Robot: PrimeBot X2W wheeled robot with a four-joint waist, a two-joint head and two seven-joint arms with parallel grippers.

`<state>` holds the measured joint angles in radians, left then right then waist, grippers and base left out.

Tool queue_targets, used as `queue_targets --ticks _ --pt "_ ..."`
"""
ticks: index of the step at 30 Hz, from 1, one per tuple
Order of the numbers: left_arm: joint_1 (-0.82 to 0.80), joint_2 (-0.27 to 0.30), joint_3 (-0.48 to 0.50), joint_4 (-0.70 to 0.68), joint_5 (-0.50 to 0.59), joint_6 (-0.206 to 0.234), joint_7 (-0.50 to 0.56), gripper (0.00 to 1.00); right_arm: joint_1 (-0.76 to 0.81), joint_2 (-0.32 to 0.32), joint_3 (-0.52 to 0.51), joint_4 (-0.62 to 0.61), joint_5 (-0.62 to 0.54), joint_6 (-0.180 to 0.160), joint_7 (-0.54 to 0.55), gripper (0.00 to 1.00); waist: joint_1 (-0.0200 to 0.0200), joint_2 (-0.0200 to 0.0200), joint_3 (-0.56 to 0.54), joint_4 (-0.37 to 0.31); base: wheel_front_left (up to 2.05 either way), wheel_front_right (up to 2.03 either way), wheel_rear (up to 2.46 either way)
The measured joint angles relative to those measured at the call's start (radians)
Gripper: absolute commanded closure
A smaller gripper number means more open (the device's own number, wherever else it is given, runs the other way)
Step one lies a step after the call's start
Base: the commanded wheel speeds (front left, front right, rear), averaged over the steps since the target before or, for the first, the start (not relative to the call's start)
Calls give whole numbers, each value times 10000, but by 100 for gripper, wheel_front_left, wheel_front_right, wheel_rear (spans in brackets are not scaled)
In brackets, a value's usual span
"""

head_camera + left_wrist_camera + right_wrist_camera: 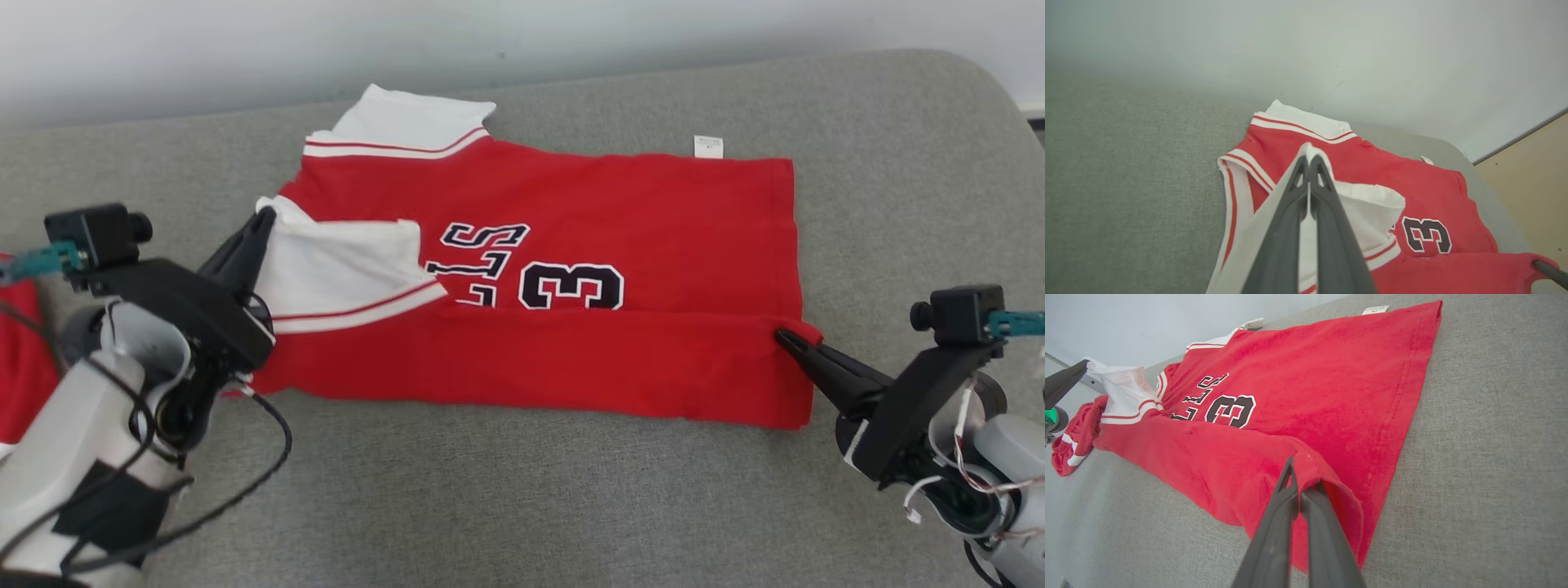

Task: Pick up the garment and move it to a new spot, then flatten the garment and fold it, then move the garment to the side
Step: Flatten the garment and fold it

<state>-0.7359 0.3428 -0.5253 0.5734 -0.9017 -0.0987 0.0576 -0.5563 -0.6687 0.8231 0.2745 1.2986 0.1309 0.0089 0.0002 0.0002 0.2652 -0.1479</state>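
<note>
At the far left edge lies another red piece of clothing (16, 359), apart from the job in hand. Next to it the left gripper (263, 219) is clamped tight on the tip of the white sleeve (343, 261), which it has turned in over the chest of the shirt; seen from the left wrist, the two dark fingers (1327, 192) meet with a pinch of white cloth between them. The garment itself, a red jersey (653, 220), lies lengthwise across the middle of the grey cushion (522, 490), collar end to the left and hem to the right, fairly smooth across its far half, with the number 3 (571, 286) partly covered by the near long edge that has been lapped up over it. A small white label (708, 146) sticks out at the far edge. At the right the right gripper (782, 336) is closed just as firmly on the near hem corner, which it holds a little off the cushion, as the right wrist view makes plain. My reading is that the move to a new spot and the flattening are done, and that the first lengthwise fold is under way, with both ends of the folded edge in hand. Left to do, as I judge it, are letting that edge down, the remaining folds, and shifting the bundle aside.
</note>
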Motion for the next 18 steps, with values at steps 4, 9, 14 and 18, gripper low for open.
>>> queue_targets --ticks 4,9,14,18 --pt "-664 -159 -268 897 113 -163 63 100 -501 102 470 378 98 0 -182 100 -1 0 227 -125 0 0 0" --pt "-1154 -280 -504 1889 109 -251 -73 100 -955 219 1020 650 236 0 -476 100 -1 0 392 -283 0 0 0" --pt "-1378 -389 -832 2499 117 -301 -397 100 -1235 240 1524 869 408 0 -788 62 -1 0 379 -333 0 0 0" --pt "-1463 -410 -1133 2800 176 -307 -800 0 -1367 199 1860 1012 537 0 -1062 0 -2 -1 279 -297 0 0 0"
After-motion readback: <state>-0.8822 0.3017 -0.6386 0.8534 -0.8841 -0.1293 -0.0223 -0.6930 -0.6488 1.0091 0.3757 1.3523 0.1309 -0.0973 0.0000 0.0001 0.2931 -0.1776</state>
